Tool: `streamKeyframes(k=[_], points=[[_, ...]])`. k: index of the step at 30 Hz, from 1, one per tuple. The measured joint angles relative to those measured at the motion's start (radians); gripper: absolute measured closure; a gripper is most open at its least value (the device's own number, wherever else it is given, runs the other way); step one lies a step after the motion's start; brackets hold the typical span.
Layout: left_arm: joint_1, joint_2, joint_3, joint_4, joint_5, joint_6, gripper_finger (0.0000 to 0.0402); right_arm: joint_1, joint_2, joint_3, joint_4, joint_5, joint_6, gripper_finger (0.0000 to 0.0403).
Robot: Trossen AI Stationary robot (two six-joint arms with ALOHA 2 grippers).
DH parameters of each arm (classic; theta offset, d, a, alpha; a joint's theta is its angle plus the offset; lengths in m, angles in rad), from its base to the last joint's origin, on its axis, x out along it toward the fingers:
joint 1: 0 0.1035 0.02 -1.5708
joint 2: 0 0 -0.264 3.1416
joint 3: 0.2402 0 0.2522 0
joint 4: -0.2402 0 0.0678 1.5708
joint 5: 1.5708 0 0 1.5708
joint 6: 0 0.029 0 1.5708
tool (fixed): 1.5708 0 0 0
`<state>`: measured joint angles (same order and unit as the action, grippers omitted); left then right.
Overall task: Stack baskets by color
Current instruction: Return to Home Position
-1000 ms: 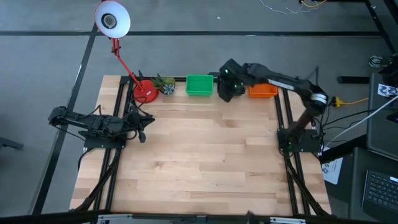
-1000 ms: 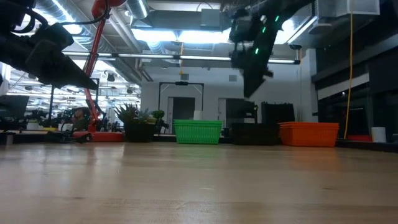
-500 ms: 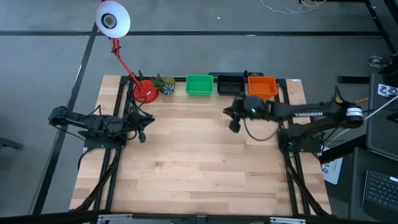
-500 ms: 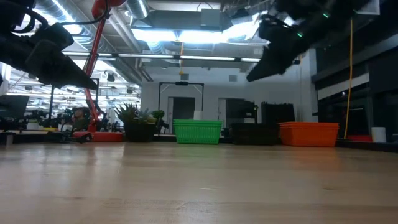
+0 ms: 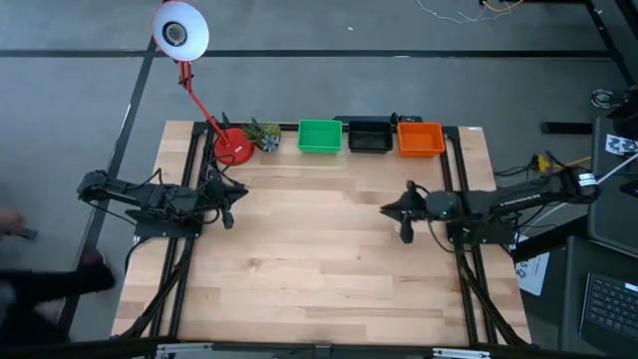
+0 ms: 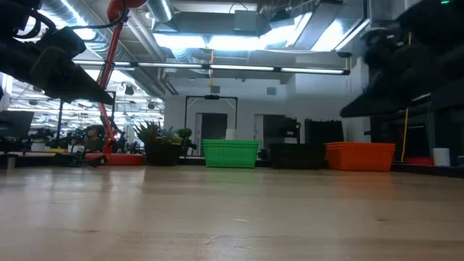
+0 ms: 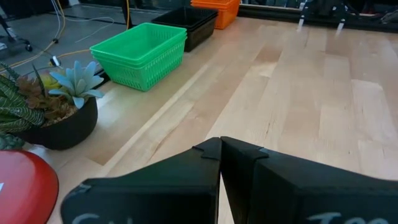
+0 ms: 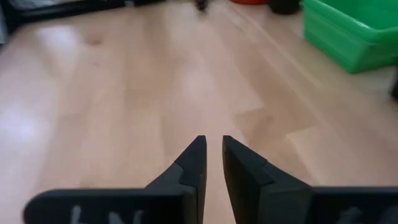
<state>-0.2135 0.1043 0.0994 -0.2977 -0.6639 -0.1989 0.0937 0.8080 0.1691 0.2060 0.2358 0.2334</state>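
Note:
Three stacks of baskets stand in a row on their bottoms along the table's far edge: green [image 5: 320, 137], black [image 5: 370, 136] and orange [image 5: 420, 139]. The low view shows them side by side: green [image 6: 230, 154], black [image 6: 297, 155], orange [image 6: 360, 156]. My right gripper [image 5: 387, 209] hovers over bare wood, nearer than the black and orange baskets, pointing toward the table's left. Its fingers [image 8: 212, 144] stand a narrow gap apart with nothing between them. My left gripper [image 5: 231, 199] waits at the left side, shut and empty [image 7: 220, 144].
A lamp with a red base [image 5: 232, 147] and a small potted plant [image 5: 264, 135] stand at the far left, next to the green baskets. The wooden table top [image 5: 319, 259] lies bare in the middle and near parts. A dark blurred shape [image 5: 45, 284] shows on the floor left of the table.
My right gripper has drawn back from above the black basket toward the table's near and right side and has sunk. It has tipped from pointing steeply down to nearly level. The black basket, hidden under it before, now shows in the row.

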Motion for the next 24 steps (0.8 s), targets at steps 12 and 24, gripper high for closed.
streamKeyframes(k=[12, 24], points=[[0.000, 0.000, 0.000, 0.000, 0.000, 0.000, 0.0401, 0.097, -0.407, -0.159, 0.029, -0.002, -0.109, 0.0350], [0.000, 0.000, 0.000, 0.000, 0.000, 0.000, 0.0401, 0.097, -0.669, -0.162, 0.055, -0.009, -0.259, 0.0350]])
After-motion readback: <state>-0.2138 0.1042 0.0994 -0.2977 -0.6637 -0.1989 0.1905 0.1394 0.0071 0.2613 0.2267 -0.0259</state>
